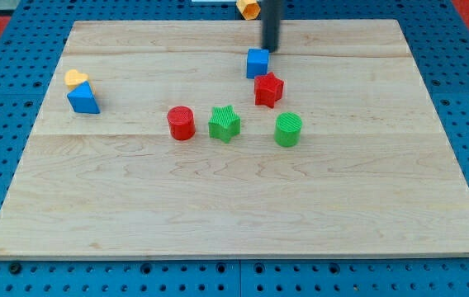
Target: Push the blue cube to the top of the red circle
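In the camera view, the blue cube (258, 63) sits in the upper middle of the wooden counter (234, 206), and everything else is placed from it here. The tool is a plain dark rod with no jaws, so it holds nothing; my tip (270, 49) stands just above and slightly to the view's right of the blue cube, very close to its upper corner, though contact cannot be told.

Just below the blue cube and a touch to the view's right lies the red star (268, 89), nearly touching it. The red circle (181, 123) is well below the blue cube and off to the view's left. Between that block and the area under the blue cube stands the green star (225, 123), just beside the red circle. The green circle (288, 129) lies below the blue cube, to the view's right, past the red star.

Far to the view's left of the blue cube, a blue triangle (83, 99) rests with a yellow heart (75, 78) touching its upper side. An orange block (248, 7) shows at the view's top edge, above the blue cube, beyond the counter.
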